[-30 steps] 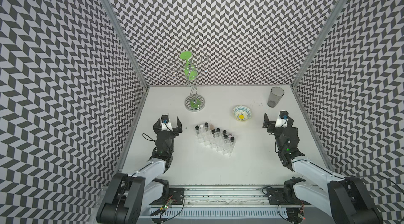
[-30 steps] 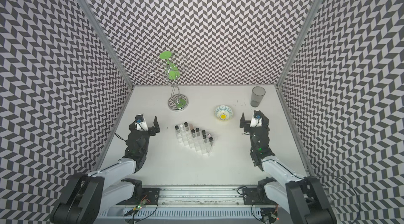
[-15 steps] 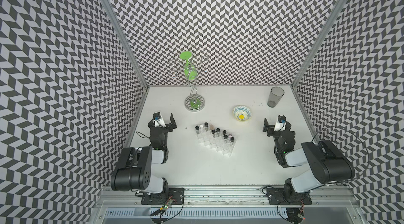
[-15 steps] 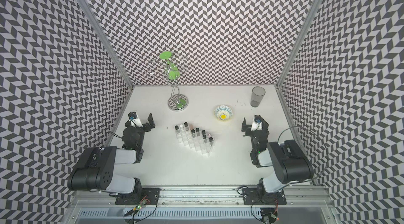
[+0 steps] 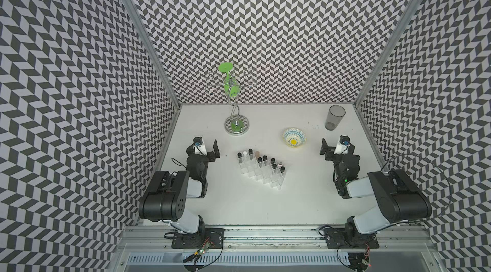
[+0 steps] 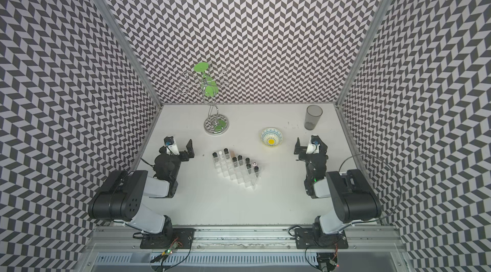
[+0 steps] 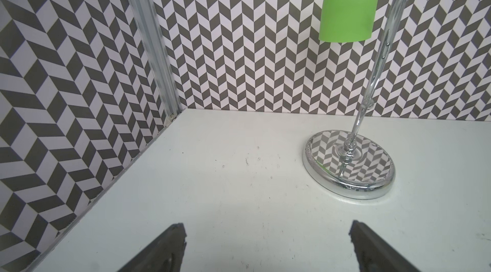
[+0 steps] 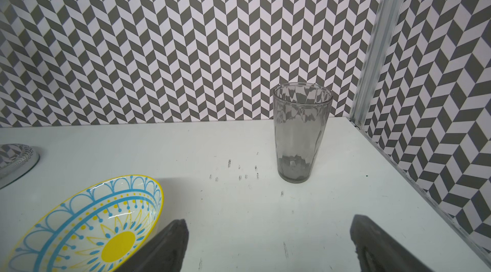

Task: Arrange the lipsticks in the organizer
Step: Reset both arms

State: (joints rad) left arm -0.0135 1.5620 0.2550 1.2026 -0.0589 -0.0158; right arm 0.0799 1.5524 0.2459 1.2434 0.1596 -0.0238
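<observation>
Both arms now sit folded back toward their bases; lipsticks (image 5: pixel 265 159) stand in the organizer (image 5: pixel 268 180).
Top views: I see left gripper (image 5: pixel 206 146) and right gripper (image 5: pixel 334 147) spread, empty, flanking the mid-surface (image 5: pixel 239 204) organizer. Left wrist: jaws apart above the surface. Right wrist: jaws apart beside the bowl (image 8: pixel 66 220).

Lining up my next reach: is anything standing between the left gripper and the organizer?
Nothing visible does. In a top view, only bare table lies between the open left gripper and the organizer. The chrome stand sits farther back, off that line.
</observation>
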